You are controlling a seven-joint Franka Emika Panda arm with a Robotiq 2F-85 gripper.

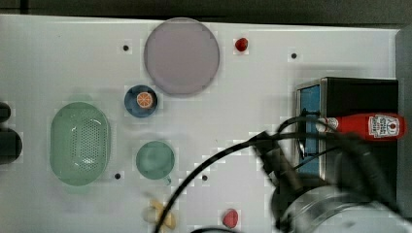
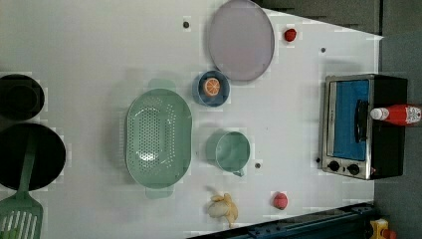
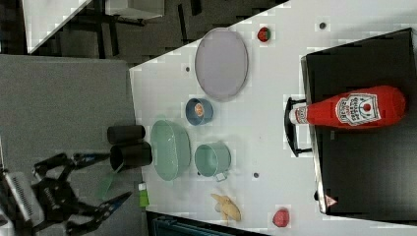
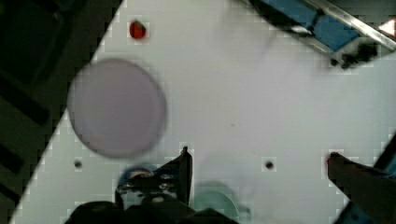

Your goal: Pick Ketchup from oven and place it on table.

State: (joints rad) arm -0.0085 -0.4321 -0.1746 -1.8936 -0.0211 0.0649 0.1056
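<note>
Pincer wide open, empty; Ketchup flat atop oven, cap toward door side.

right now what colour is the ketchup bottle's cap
White, on the red ketchup bottle; the right view shows it best.

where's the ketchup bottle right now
The Ketchup lies on its side on top of the oven, at the right view's right, its white cap poking out over the door handle. The table lies below it.
</note>
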